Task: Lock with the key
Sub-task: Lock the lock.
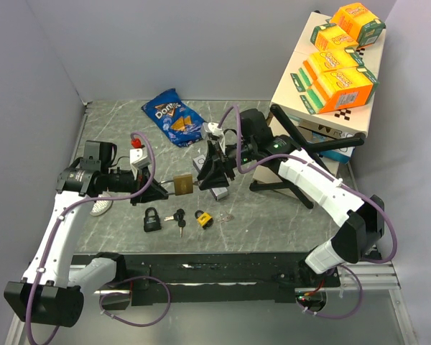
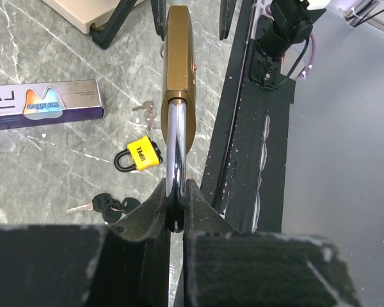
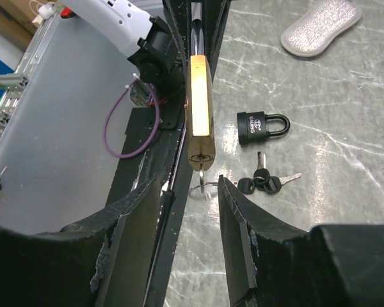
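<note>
Grey marbled table (image 1: 266,223) carries everything. At its far right corner a pale box (image 1: 294,90) holds a stack of orange cartons (image 1: 341,72), and a black tripod (image 1: 302,154) lies in front of it. A blue chip bag (image 1: 174,116) lies at the far middle. A toothpaste box (image 2: 45,102) lies flat near the centre, and a silvery sponge (image 3: 320,25) lies at the left, under the left arm.

The left gripper (image 2: 177,208) is clamped tight on the steel shackle of the brass lock (image 2: 178,57), holding it in the air above the table's middle, body pointing toward the right arm. The right gripper (image 3: 189,185) meets it from the other side. Its fingers (image 3: 134,217) stand apart, one on each side of the lock's keyhole end, touching nothing and holding nothing.

On the table, just nearer the arm bases than the brass lock, lies a row of small things: a black lock (image 1: 151,219) at the left, then black keys (image 1: 178,215), a yellow lock (image 1: 203,218), and silver keys (image 1: 223,215) at the right. In the right wrist view a wire ring shows just under the keyhole. Whether a key sits in the hole I cannot tell.
</note>
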`<state>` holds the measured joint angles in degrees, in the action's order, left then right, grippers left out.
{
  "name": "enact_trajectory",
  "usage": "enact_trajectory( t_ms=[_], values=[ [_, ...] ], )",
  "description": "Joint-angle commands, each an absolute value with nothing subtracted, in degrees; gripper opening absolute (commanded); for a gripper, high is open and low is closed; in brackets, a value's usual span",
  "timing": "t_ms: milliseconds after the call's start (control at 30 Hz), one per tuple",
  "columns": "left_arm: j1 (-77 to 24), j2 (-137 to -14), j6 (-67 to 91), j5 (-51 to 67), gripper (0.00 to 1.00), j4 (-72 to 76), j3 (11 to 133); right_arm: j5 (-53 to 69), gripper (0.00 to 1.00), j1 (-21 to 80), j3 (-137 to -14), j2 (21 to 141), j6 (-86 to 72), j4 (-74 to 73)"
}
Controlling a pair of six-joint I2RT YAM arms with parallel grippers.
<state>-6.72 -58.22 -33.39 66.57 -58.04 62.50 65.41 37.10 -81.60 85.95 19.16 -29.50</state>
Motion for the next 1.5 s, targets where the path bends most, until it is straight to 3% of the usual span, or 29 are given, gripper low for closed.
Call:
enact_trajectory(
  t_ms=[0,333,433,633,700,1233,1333,1467],
  values=[
    [-6.6,-57.2,-36.0,71.7,0.01,-56.7,66.0,65.8,0.49,37.4,-83.8,84.7,19.8,-29.0],
    [-6.6,-57.5,-35.2,71.6,0.01,-55.5,66.2,64.8,0.44,38.4,-83.6,86.0,19.2,-27.5],
    [-6.6,-57.8,-35.2,71.8,0.01,-55.5,66.2,64.2,0.37,38.4,-83.8,86.4,19.7,-28.2],
    [-6.5,-58.3,-35.6,71.7,0.01,-56.1,66.5,62.6,0.15,38.3,-84.3,86.8,20.7,-29.0],
    [-6.5,-58.4,-36.0,71.4,0.01,-56.5,66.6,61.9,0.0,38.4,-84.5,86.7,21.5,-29.5],
    [-0.2,-61.4,-50.8,70.0,0.01,-69.8,66.4,58.3,0.0,31.4,-83.2,84.9,28.0,-36.1],
    [3.1,-62.0,-47.7,70.4,0.01,-66.7,65.4,53.7,0.0,32.7,-81.6,85.8,23.0,-29.8],
    [7.2,-61.9,-30.6,68.7,0.01,-53.9,62.5,44.0,0.0,36.6,-80.1,89.6,14.9,-22.0]
  ],
)
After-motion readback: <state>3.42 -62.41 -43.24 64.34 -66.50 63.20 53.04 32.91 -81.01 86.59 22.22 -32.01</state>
